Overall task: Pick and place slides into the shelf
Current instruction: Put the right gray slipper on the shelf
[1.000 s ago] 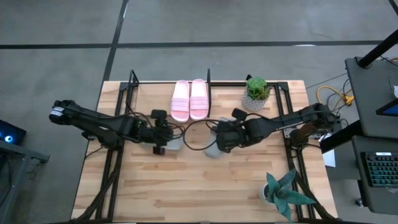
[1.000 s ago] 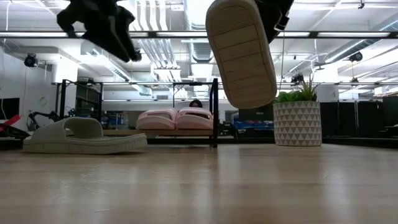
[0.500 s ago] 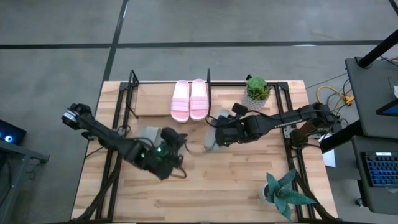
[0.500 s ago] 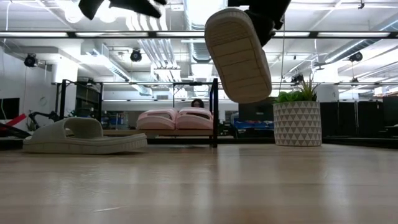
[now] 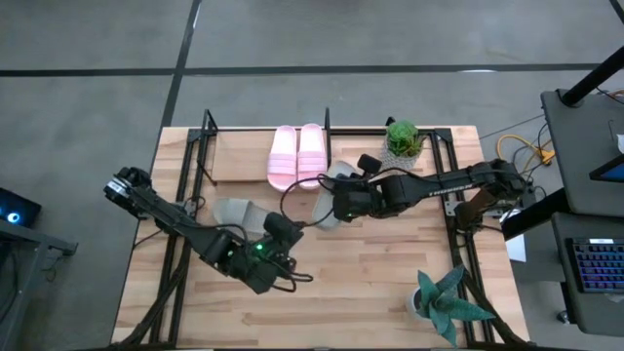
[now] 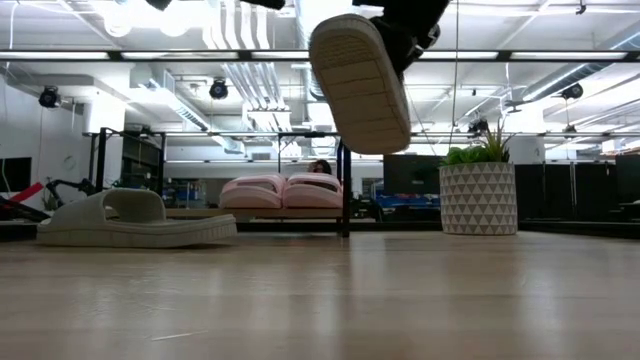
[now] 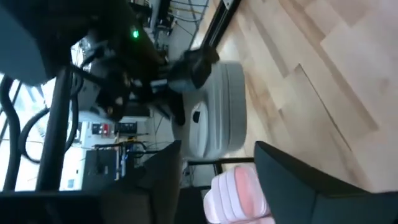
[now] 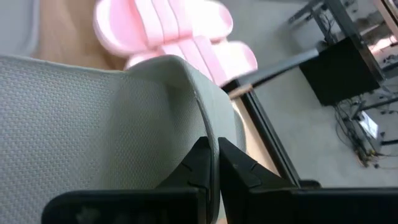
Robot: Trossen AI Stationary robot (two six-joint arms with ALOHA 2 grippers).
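Note:
Two pale pink slides [image 5: 297,156] lie side by side on the shelf [image 5: 239,161] at the table's far edge. One grey-green slide [image 5: 234,212] rests sole-down on the table, left of centre. A second grey-green slide [image 6: 358,80] hangs in the air just near the shelf's upright, with my right gripper [image 5: 336,200] shut on it. My left gripper [image 5: 289,227] is open and holds nothing. It hovers near the table's middle, pointing toward the held slide [image 7: 217,109]. My right gripper pinches the edge of the grey-green slide's strap [image 8: 205,134] between its two fingers [image 8: 233,168]. It comes from the table's right, slanting down. The slide is lifted clear of the table and tilted, its ribbed sole [image 6: 360,95] facing the near edge.
A potted plant [image 5: 402,144] in a patterned white pot stands at the far right, beside the shelf. Another plant [image 5: 444,302] stands at the near right. Black frame rods [image 5: 180,244] run along the table's left and right sides.
My left gripper has swung away from the grey-green slide on the table toward the near edge and the right, rolling as it went. That slide has stayed where it was. My right gripper has carried its slide a little toward the far edge and the shelf.

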